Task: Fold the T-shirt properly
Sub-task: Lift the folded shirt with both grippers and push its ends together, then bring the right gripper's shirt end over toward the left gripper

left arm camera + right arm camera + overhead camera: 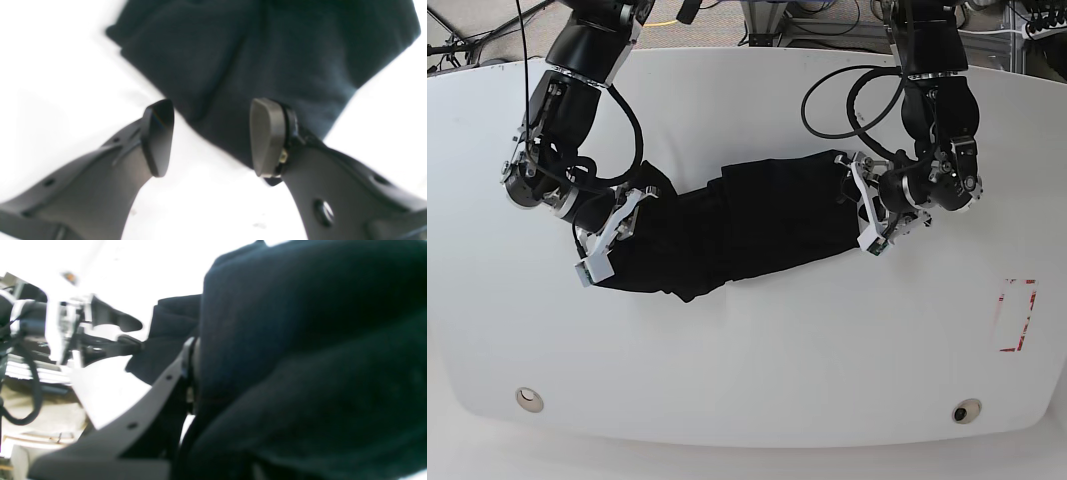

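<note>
At the left of the base view, the right tool [632,205] is clamped on the end of the T-shirt [747,225]; its wrist view shows black cloth bunched thickly against the one finger in sight. The T-shirt itself lies as a long, rumpled band across the middle of the white tabletop [757,370], sagging toward the near edge. At the right end, the left tool [859,205] has its fingers apart, above the cloth's edge near a pointed corner, without pinching it; the wrist view shows that edge between the two pads [263,136], the corner beneath the right-hand finger. To do this step well, I judge the left tool should settle lower so both pads bracket the corner's full thickness, then close squarely on all layers at once. The right tool's hold should keep the band lightly taut, so the limp fabric does not slide or crumple as the fold is carried over.
</note>
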Controlling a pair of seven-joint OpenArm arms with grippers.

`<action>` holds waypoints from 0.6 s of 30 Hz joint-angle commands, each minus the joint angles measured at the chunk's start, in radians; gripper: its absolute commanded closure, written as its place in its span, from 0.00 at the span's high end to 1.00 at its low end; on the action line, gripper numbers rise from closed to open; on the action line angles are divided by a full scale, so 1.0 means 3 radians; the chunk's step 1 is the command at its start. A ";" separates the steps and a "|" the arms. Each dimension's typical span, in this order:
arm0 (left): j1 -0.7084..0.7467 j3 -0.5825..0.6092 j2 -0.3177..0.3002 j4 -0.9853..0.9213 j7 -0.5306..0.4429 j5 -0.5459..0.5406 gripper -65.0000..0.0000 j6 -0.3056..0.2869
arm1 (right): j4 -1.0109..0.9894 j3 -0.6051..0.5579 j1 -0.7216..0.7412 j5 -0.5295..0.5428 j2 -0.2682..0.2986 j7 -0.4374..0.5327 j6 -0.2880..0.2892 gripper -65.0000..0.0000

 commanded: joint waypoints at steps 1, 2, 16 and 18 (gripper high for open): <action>-0.0036 0.0009 0.0008 -0.0073 -0.0167 -0.0025 0.52 -0.0006 | 0.0065 0.0010 0.0090 0.0029 -0.0012 0.0087 0.0019 0.00; -0.0052 0.0009 0.0008 -0.0181 -0.0229 -0.0020 0.52 -0.0006 | 0.0065 0.0010 0.0115 -0.0001 -0.0038 0.0087 0.0019 0.00; -0.0481 0.0265 0.0110 -0.1055 -0.0449 0.0057 0.52 -0.0006 | 0.0065 -0.0123 0.0345 -0.0190 -0.0145 0.0133 -0.0012 0.00; -0.0481 0.0357 0.0120 -0.1014 -0.0449 0.0057 0.52 -0.0006 | 0.0065 -0.0210 0.0361 -0.0196 -0.0135 0.0148 -0.0017 0.00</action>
